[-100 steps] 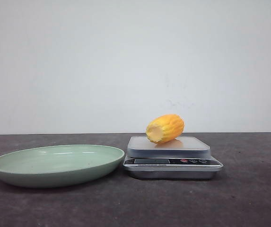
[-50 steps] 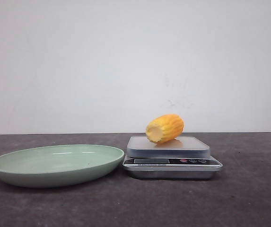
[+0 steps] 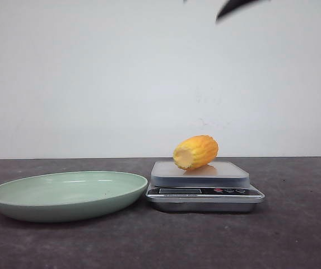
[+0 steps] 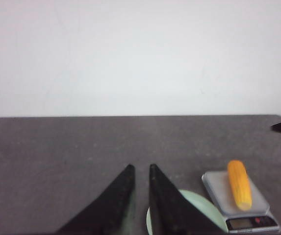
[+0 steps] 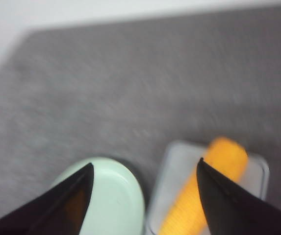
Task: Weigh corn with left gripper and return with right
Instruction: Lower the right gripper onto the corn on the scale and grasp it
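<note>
Corn (image 3: 195, 152) lies on scale (image 3: 205, 190) platform, long axis running near-far, slightly toward right; paler cut end faces near. Plate (image 3: 65, 193) on bench (image 3: 294, 235) just left of scale. Left end effector (image 4: 140, 172) empty, fingers almost together, narrow gap. Right end effector (image 5: 145, 171) empty, spread wide, above scale and plate; black tip at top of front view.

Even, bright, diffuse light, soft shadow under the plate (image 3: 65, 193) and scale (image 3: 204, 190), front view sharp, left wrist slightly soft, right wrist view heavily motion-blurred.
</note>
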Controlling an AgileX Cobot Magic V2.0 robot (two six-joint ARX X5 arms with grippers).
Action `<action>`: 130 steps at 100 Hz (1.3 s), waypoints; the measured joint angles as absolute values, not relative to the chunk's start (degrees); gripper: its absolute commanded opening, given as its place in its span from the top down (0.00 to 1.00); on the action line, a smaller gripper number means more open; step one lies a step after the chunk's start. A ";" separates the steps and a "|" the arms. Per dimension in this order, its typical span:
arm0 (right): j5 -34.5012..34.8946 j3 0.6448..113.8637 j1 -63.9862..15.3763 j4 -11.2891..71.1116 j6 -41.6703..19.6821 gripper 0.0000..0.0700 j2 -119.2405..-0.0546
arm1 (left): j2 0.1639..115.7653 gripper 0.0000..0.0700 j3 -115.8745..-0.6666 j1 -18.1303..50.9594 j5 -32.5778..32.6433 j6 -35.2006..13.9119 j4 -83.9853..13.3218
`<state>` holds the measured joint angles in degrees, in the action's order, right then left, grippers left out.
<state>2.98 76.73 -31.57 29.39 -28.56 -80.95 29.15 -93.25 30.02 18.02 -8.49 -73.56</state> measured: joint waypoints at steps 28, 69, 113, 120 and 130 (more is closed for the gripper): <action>3.73 76.73 -31.75 33.61 -32.40 0.40 -93.91 | 29.15 0.99 -93.25 30.02 18.02 -8.51 -76.82; 4.32 76.73 -32.18 35.14 -35.42 0.40 -101.67 | 29.15 0.99 -93.25 30.02 18.00 -8.51 -76.99; 1.85 76.73 -32.18 36.77 -31.75 0.99 -101.73 | 29.15 0.99 -93.25 30.02 18.02 -8.54 -76.99; 1.63 76.73 -32.18 36.32 -30.74 0.99 -101.58 | 29.15 0.99 -93.25 30.02 18.00 -8.54 -77.01; 0.05 76.51 -32.18 33.04 -29.67 0.99 -99.44 | 29.15 0.99 -93.25 30.02 18.00 -8.54 -77.25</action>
<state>0.05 76.51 -32.18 33.04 -29.67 -99.44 29.15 -93.25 30.02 18.00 -8.54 -77.25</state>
